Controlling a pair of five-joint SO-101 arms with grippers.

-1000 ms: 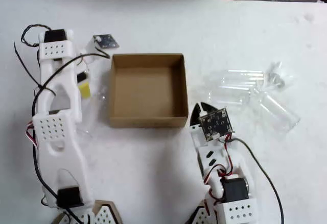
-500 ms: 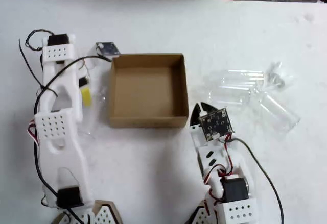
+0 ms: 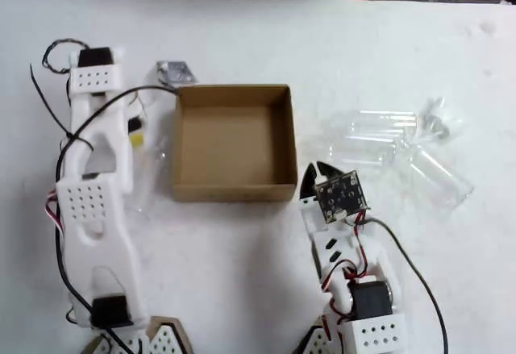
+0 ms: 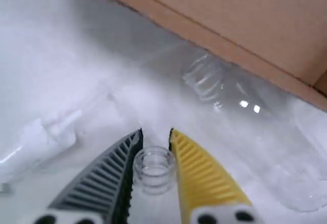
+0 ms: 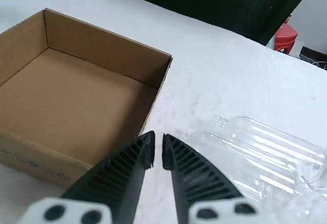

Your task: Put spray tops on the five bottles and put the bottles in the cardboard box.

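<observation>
Left gripper [image 4: 155,131]: grey and yellow fingers closed against both sides of the bottle neck.
Bottle neck [image 4: 153,170]: clear, threaded, uncapped, mouth facing the camera.
Second bottle [image 4: 240,132]: clear, lying on its side just beside the box wall.
Cardboard box [image 4: 230,25]: brown outer wall.
Table [image 4: 46,55]: white.

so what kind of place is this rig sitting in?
Looks like an indoor lab or office workbench: a plain white table carrying two robot arms, what looks like a dark office chair behind it, and props: a cardboard box and clear bottles.
</observation>
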